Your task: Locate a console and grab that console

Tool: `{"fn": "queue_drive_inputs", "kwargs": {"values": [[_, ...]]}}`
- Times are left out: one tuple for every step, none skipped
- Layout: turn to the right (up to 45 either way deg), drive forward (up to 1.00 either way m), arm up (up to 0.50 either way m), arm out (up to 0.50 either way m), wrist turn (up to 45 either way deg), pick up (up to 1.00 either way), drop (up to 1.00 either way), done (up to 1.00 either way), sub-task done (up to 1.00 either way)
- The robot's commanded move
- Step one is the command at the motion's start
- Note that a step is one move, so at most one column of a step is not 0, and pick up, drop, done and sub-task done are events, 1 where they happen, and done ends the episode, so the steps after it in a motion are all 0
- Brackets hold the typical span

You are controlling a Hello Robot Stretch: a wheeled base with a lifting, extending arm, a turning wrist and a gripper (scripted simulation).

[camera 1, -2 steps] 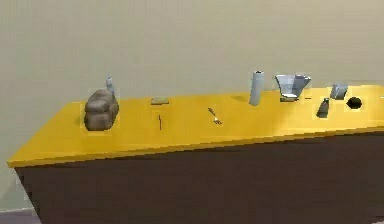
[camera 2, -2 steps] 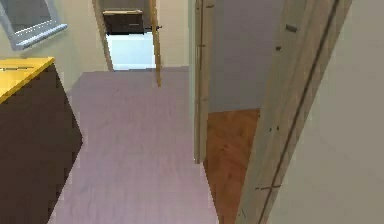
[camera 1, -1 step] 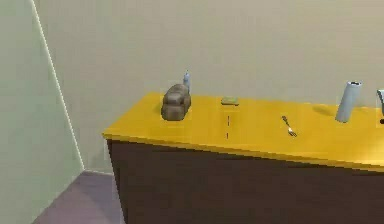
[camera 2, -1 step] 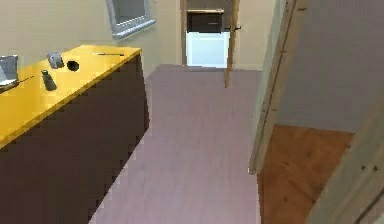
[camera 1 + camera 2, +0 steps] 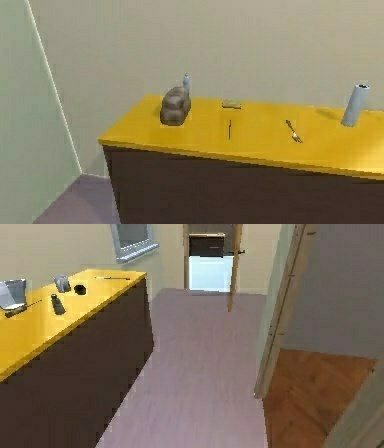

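Observation:
A yellow-topped counter (image 5: 250,140) with a dark brown front stands ahead against the pale wall. On it sit a brown lumpy loaf-like thing (image 5: 175,107) with a small bottle (image 5: 186,82) behind it, and a small flat greenish thing (image 5: 231,103). There are also a thin dark stick (image 5: 230,128), a fork (image 5: 293,130) and a grey upright cylinder (image 5: 355,104). None of these has a shape I can name as a console.
In the arm side view a yellow counter (image 5: 60,329) runs along the left, bearing a metal cup (image 5: 12,294) and small grey and dark things (image 5: 60,296). Grey floor (image 5: 200,364) leads to a doorway (image 5: 208,259). A door frame (image 5: 285,304) and wood floor (image 5: 320,394) lie right.

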Motion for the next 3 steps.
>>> {"fn": "queue_drive_inputs", "kwargs": {"values": [[45.0,0.0,0.0,0.0,0.0,0.0,0.0,0.0,0.0],[45.0,0.0,0.0,0.0,0.0,0.0,0.0,0.0,0.0],[6.0,0.0,0.0,0.0,0.0,0.0,0.0,0.0,0.0]]}}
